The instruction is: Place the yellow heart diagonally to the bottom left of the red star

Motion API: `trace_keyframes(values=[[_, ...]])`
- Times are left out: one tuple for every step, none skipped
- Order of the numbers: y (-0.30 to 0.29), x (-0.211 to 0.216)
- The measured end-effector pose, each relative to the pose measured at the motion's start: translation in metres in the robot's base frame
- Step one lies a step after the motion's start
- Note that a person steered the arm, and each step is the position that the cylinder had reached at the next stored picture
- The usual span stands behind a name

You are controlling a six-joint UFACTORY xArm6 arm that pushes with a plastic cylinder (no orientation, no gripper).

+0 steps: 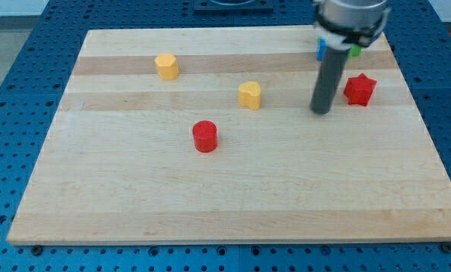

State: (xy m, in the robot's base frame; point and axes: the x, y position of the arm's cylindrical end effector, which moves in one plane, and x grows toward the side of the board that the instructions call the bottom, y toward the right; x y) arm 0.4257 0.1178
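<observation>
Board check, single view. There is no claw on this arm, so nothing stands apart, together or clamped; the arm ends in a plain rod. My tip point(320, 111) rests on the wooden board point(233, 204) toward its top right corner, just to the view's left of the red star point(359, 89) and apart from it.

The yellow heart point(249, 95) sits near the middle of the board's upper half, well to the view's left of the tip and nearly level with the star. A yellow block point(166, 66), perhaps six-sided, lies toward the top left. A red cylinder point(205, 137) lies below and left of the heart. A blue block point(322, 50) and a green block point(355, 51) peek out behind the arm near the top edge; their shapes are hidden.

Judgement: the heart is left of the star but not below it, so the placement is not done. It needs to go toward the right edge and somewhat toward the bottom edge.

How to do it well, as I read it:
- Bring the tip round to the heart's upper left side, passing clear of it on the way.
- Push through its centre on a line aimed below and left of the star, so it does not spin off.
- Use short pushes and recheck.
- Stop short of the star; a nudge there shifts the reference.
</observation>
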Motion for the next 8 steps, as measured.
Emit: trace_keyframes(values=[[-0.049, 0.002], [-0.106, -0.002], [-0.142, -0.003], [-0.151, -0.025], [-0.137, -0.046], [-0.113, -0.051], [-0.075, -0.049], [-0.033, -0.045]])
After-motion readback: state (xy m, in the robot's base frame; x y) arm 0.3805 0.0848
